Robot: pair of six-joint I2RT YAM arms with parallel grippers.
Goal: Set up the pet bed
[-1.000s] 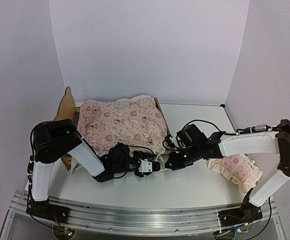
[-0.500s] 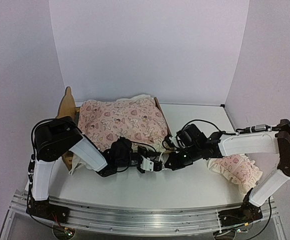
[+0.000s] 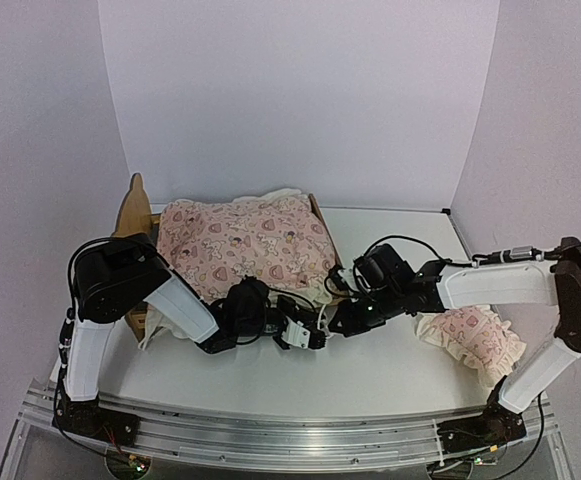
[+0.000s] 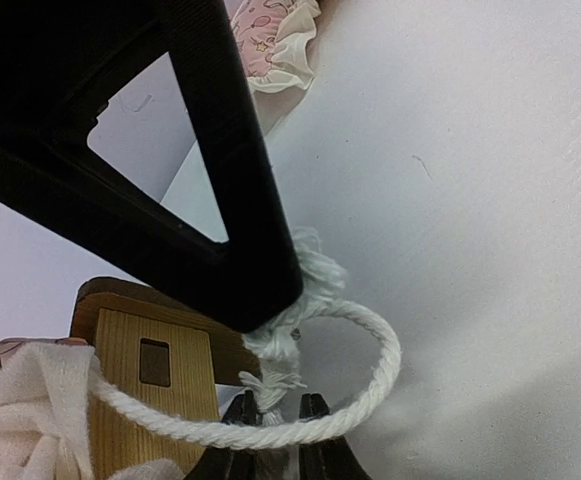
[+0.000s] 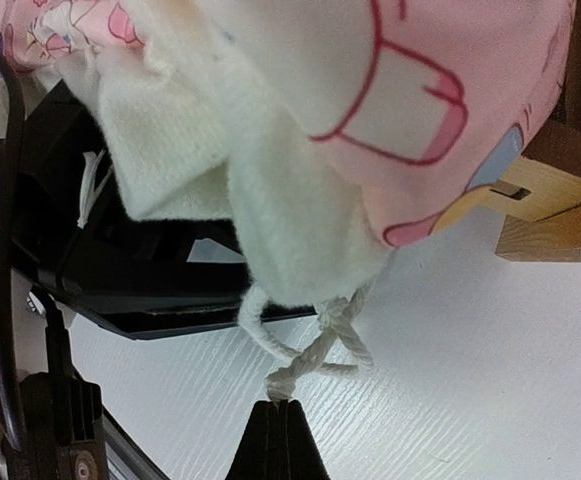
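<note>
The pet bed (image 3: 135,207) stands at the back left with a pink heart-print quilt (image 3: 245,245) spread over it. One pale-wood leg (image 4: 155,370) (image 5: 545,210) of the bed shows in both wrist views. A white cord (image 4: 375,375) hangs from the bedding's near corner. My right gripper (image 3: 336,324) (image 5: 286,403) is shut on a knotted cord end (image 5: 315,355) just above the table. My left gripper (image 3: 316,336) (image 4: 277,402) meets it from the left, jaws narrowly apart around a frayed cord end (image 4: 268,385), with the cord loop lying across the fingertips.
A ruffled pink pillow (image 3: 473,340) (image 4: 275,40) lies on the white table (image 3: 370,375) to the right, under the right forearm. The two arms' wrists nearly touch at the bed's near right corner. White walls close in the back and sides.
My left gripper has slid right toward the right gripper and its jaws have narrowed. The right gripper has stayed shut on the cord, shifting slightly left.
</note>
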